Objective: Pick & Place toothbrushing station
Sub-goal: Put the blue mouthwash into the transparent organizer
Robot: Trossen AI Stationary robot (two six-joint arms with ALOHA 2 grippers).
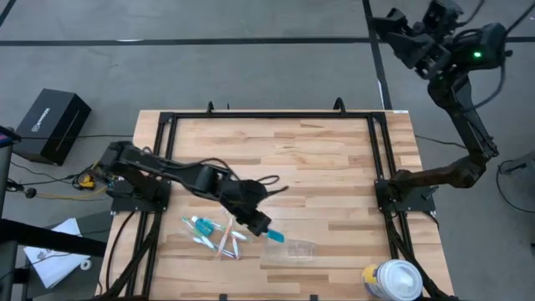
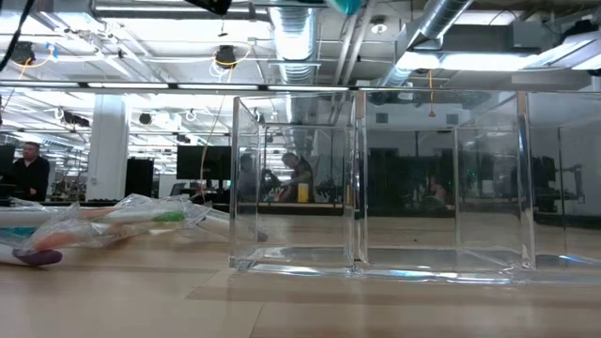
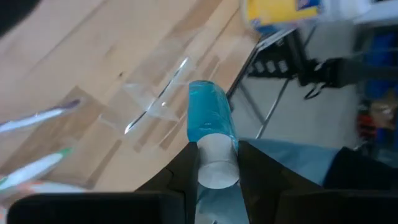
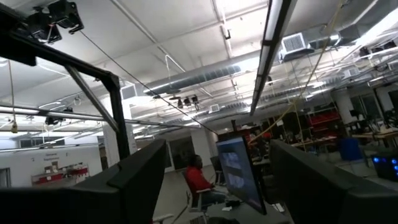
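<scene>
My left gripper is shut on a small teal tube with a white cap. It is above the near middle of the table, just left of the see-through plastic holder. The tube's tip shows at the top of the low view, above the holder. Several pale toothbrushes and another teal-and-white tube lie flat on the wood left of the holder. My right gripper is open and empty, raised high beyond the table's far right corner; its fingers frame the right wrist view. My left gripper pinches the tube at its white cap end between its two fingers. The teal body sticks out forward past the fingertips, in line with the fingers. The fingers slant down from the table's far left. The tube is lifted clear of the table.
A round white-lidded canister with a yellow label stands at the table's near right corner. A black frame runs along the table's sides. Bare wood lies across the far half of the table. People sit in the room behind.
</scene>
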